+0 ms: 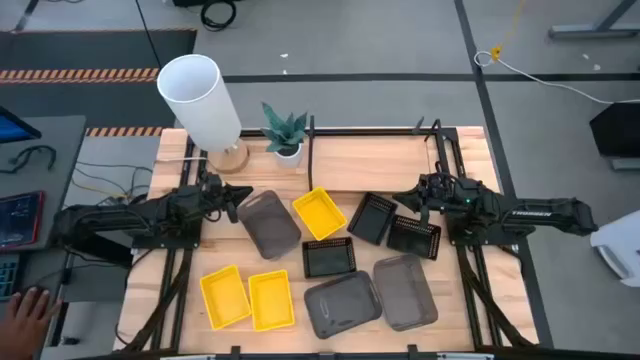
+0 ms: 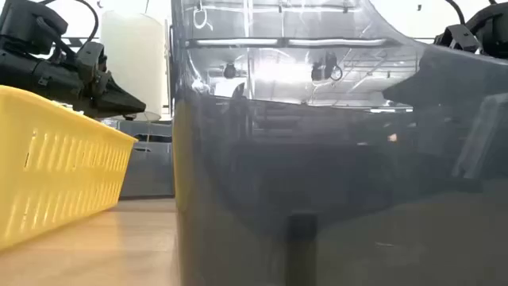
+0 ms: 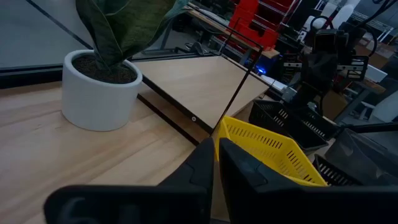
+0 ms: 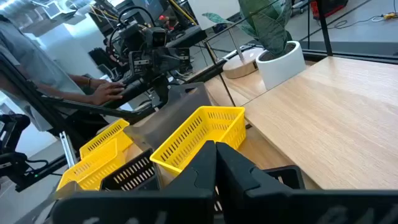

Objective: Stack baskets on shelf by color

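Observation:
In the high view my left gripper [image 1: 237,196] is shut and empty, just left of a grey basket [image 1: 268,223] lying on the table. My right gripper [image 1: 412,196] is also shut and empty, above two black baskets [image 1: 372,218] [image 1: 413,237]. A yellow basket [image 1: 320,213] sits between the arms at the front edge of the shelf [image 1: 370,160]. Two more yellow baskets [image 1: 224,295] [image 1: 270,298], a black one [image 1: 328,257] and two grey ones [image 1: 342,302] [image 1: 403,290] rest flat near the table's near edge. The left wrist view shows the shut fingers [image 3: 214,158] before the yellow basket [image 3: 267,149].
A white plant pot [image 1: 287,151] and a white cylindrical lamp [image 1: 200,100] stand at the far left by the shelf. Thin black bars [image 1: 312,150] frame the shelf board. A grey basket wall [image 2: 333,175] fills the low view. A person's hand [image 1: 25,315] shows off the table's left.

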